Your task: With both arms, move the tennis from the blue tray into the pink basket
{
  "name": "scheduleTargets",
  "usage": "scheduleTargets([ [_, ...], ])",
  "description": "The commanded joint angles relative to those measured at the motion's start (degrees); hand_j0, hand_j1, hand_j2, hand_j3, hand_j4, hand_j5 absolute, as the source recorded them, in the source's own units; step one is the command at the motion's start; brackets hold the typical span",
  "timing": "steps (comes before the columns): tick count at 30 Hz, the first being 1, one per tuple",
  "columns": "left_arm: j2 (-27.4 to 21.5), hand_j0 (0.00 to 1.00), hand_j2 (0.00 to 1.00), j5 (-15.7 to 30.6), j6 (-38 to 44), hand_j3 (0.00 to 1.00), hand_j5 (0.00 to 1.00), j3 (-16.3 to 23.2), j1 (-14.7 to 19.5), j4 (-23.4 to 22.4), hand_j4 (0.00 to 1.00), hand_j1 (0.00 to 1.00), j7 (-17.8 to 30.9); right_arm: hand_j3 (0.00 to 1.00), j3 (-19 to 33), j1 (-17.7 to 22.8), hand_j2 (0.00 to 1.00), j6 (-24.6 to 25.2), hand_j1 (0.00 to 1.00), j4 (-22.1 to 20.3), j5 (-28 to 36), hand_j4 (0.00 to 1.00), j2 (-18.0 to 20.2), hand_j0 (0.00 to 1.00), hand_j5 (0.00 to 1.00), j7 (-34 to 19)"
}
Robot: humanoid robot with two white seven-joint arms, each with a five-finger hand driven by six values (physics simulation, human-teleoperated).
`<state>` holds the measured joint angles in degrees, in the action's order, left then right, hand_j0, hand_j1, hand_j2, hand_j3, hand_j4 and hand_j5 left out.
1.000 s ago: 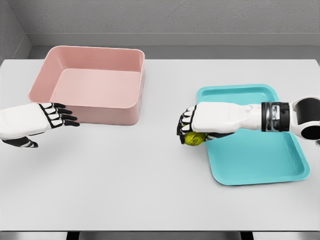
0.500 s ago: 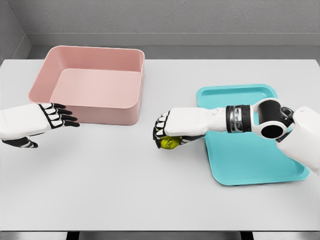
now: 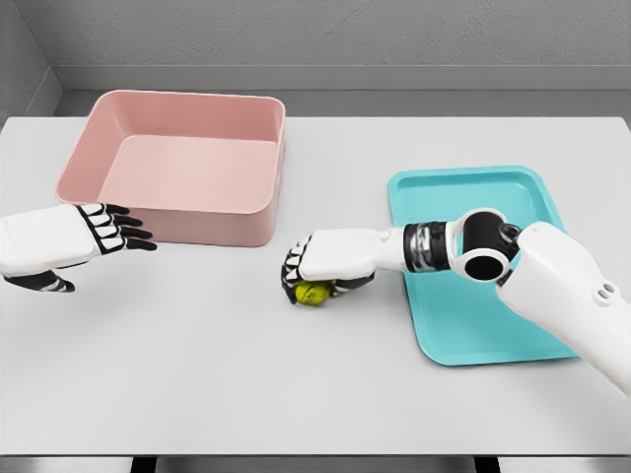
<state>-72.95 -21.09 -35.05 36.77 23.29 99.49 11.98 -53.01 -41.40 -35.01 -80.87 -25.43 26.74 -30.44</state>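
Right robot hand around tennis ball (over table, near pink basket).

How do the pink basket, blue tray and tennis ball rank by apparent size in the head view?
1. Pink basket and blue tray: they cover similar areas; the right arm hides part of the tray, so I won't rank them.
2. Tennis ball: by far the smallest, held under the right hand.

Bare simulated test room, not a lived-in place.

A plain white table fills the view, with a flat grey wall and a strip of grey floor at 12 o'clock. Surfaces are smooth and unmarked, render-like. On the table: a pink basket at 10 o'clock, a blue tray at 3 o'clock.
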Motion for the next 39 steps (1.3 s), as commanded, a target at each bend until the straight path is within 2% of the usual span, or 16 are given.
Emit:
scheduleTargets([
  [1, -0.08, 1.00, 1.00, 0.34, 0.05, 1.00, 1.00, -0.03, 0.00, 0.00, 1.00, 1.00, -0.03, 0.53, -0.17, 0.00, 0.53, 0.01, 0.53, 0.72, -0.67, 0.53, -0.11, 0.53, 0.53, 0.03],
  [3, -0.08, 1.00, 1.00, 0.34, 0.05, 1.00, 1.00, -0.03, 0.00, 0.00, 1.00, 1.00, -0.03, 0.54, -0.08, 0.00, 0.54, 0.01, 0.54, 0.98, -0.85, 0.54, -0.11, 0.54, 0.54, 0.03],
  [4, -0.08, 1.00, 1.00, 0.34, 0.05, 1.00, 1.00, -0.03, 0.09, 0.00, 1.00, 1.00, -0.03, 0.65, -0.08, -0.09, 0.65, 0.01, 0.65, 0.98, -1.02, 0.65, -0.11, 0.65, 0.65, -0.05],
  [5, 0.00, 1.00, 1.00, 0.34, 0.05, 1.00, 1.00, -0.03, 0.00, 0.00, 1.00, 1.00, -0.03, 0.92, 0.10, -0.09, 0.92, 0.01, 0.92, 0.80, -1.29, 0.92, -0.20, 0.92, 0.92, 0.03],
  [6, 0.09, 1.00, 1.00, 0.34, 0.05, 1.00, 1.00, -0.03, 0.09, 0.00, 1.00, 1.00, -0.03, 1.00, 0.19, -0.09, 1.00, 0.01, 1.00, 0.80, -1.29, 1.00, -0.11, 1.00, 1.00, 0.03],
  [12, 0.36, 1.00, 1.00, 0.26, 0.05, 1.00, 1.00, -0.03, 0.00, 0.00, 1.00, 1.00, -0.03, 1.00, 0.80, 0.00, 1.00, 0.01, 1.00, 0.10, -1.20, 1.00, 0.33, 1.00, 1.00, -0.05],
  [13, 0.36, 1.00, 1.00, 0.26, 0.05, 1.00, 1.00, -0.03, 0.00, -0.08, 1.00, 1.00, -0.03, 1.00, 2.91, -0.09, 1.00, 0.01, 1.00, -0.60, -0.85, 1.00, 0.59, 1.00, 1.00, -0.14],
  [15, 0.62, 1.00, 1.00, 0.26, 0.05, 1.00, 1.00, 0.06, 0.00, 0.00, 1.00, 1.00, -0.03, 1.00, 6.33, 0.00, 1.00, 0.01, 1.00, -7.18, -0.67, 1.00, 1.82, 1.00, 1.00, -0.05],
  [19, 3.08, 1.00, 1.00, -1.68, 0.05, 1.00, 1.00, 0.06, -0.09, -0.08, 1.00, 1.00, 0.41, 1.00, 10.73, 0.09, 1.00, 0.01, 1.00, -11.32, -0.50, 1.00, 4.81, 1.00, 1.00, -0.05],
  [21, 6.33, 1.00, 1.00, -4.40, 0.05, 1.00, 1.00, 0.06, -0.09, -0.08, 1.00, 1.00, 0.76, 1.00, 17.84, 3.07, 1.00, 0.01, 1.00, -17.12, -0.32, 1.00, 9.29, 1.00, 1.00, 0.03],
  [22, 8.26, 1.00, 1.00, -5.19, 0.05, 1.00, 1.00, 0.06, -0.09, 0.00, 1.00, 1.00, 2.43, 1.00, 22.85, 5.01, 1.00, 0.01, 1.00, -18.71, 1.96, 1.00, 12.01, 1.00, 1.00, 0.03],
  [24, 9.23, 1.00, 1.00, -6.07, 0.05, 1.00, 1.00, 1.55, -0.09, 1.32, 1.00, 1.00, 2.88, 1.00, 33.48, 11.15, 1.00, 0.01, 1.00, -19.23, 8.81, 1.00, 14.30, 1.00, 1.00, 0.03],
  [27, 10.99, 1.00, 1.00, -8.53, 0.05, 1.00, 1.00, 2.34, -0.09, 2.47, 1.00, 1.00, 2.96, 1.00, 45.97, 18.89, 1.00, 0.01, 1.00, -19.24, 13.12, 1.00, 14.57, 1.00, 1.00, 0.03],
  [31, 12.31, 1.00, 1.00, -8.53, 0.05, 1.00, 1.00, 2.70, 0.35, 3.26, 1.00, 1.00, 4.46, 1.00, 48.96, 25.57, 1.00, 0.01, 1.00, -20.03, 19.01, 1.00, 13.78, 1.00, 1.00, 0.39],
  [36, 15.21, 1.00, 1.00, -8.71, 0.05, 1.00, 1.00, 2.87, 2.11, 3.52, 1.00, 1.00, 4.81, 1.00, 59.69, 37.17, 1.00, 0.01, 1.00, -19.50, 21.74, 1.00, 10.26, 1.00, 1.00, 0.30],
  [39, 20.48, 1.00, 1.00, -8.71, 0.05, 1.00, 1.00, 2.87, 4.48, 3.52, 1.00, 1.00, 6.65, 1.00, 63.11, 38.94, 1.00, 0.01, 1.00, -16.42, 21.74, 1.00, 9.12, 1.00, 1.00, 0.21],
])
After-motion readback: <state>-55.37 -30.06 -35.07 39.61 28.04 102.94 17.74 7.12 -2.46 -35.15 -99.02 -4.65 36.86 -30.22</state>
